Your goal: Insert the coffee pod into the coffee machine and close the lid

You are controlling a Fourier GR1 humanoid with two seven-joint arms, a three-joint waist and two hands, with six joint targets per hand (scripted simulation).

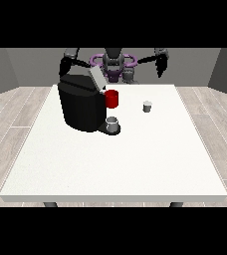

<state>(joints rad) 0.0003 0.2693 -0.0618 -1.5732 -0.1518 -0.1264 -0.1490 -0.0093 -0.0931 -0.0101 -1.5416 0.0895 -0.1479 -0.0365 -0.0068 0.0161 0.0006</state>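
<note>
small grey cylindrical coffee pod (147,106) on smooth white table (135,159), right of boxy black coffee machine (81,104); robot hand states unclear

We hold both arms raised and spread wide from our shoulders, elbows out. The hand at the view's left (65,66) hangs down from its wrist. The hand at the view's right (161,65) hangs likewise, dark and pointing downward, well apart from the other.
</note>
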